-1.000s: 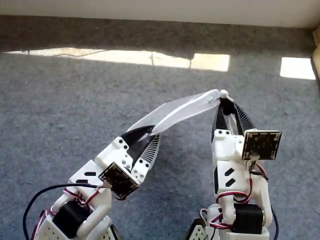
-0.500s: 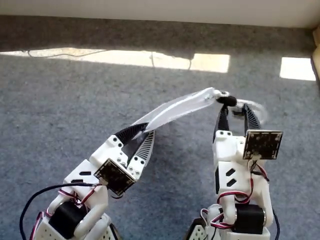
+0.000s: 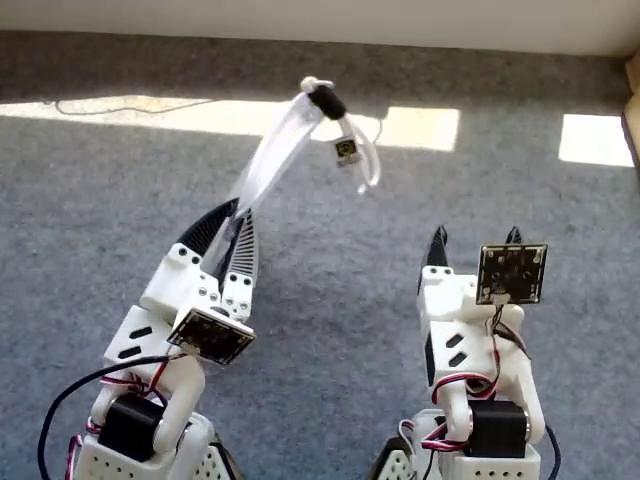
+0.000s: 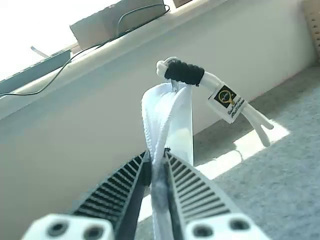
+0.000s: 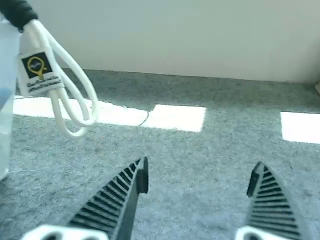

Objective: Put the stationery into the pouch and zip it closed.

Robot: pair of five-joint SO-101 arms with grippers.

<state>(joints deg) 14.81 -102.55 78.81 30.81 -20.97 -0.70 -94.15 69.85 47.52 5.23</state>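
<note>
My left gripper (image 3: 228, 226) is shut on one end of the clear pouch (image 3: 268, 162) and holds it up in the air, slanting away from me. The pouch's far end carries a black zip pull (image 3: 326, 101) with a white cord loop and a small tag (image 3: 348, 150). In the left wrist view the pouch (image 4: 169, 117) rises edge-on from between the fingers (image 4: 135, 185), with the pull (image 4: 184, 73) at its tip. My right gripper (image 3: 474, 240) stands open, apart from the pouch; its wrist view shows the cord loop (image 5: 65, 100) and tag (image 5: 38, 72) hanging off to one side of the gripper (image 5: 197, 181).
Grey carpet (image 3: 420, 200) covers the work surface, with bright sunlit patches (image 3: 420, 124) along the far side. A pale wall (image 3: 320, 18) bounds the back. The shadow of a thin cable (image 3: 110, 102) lies on the carpet at the far left.
The right gripper has let go of the zip pull, opened and drawn back. The left gripper has swung the pouch up and to the left, so it now hangs free from that gripper alone.
</note>
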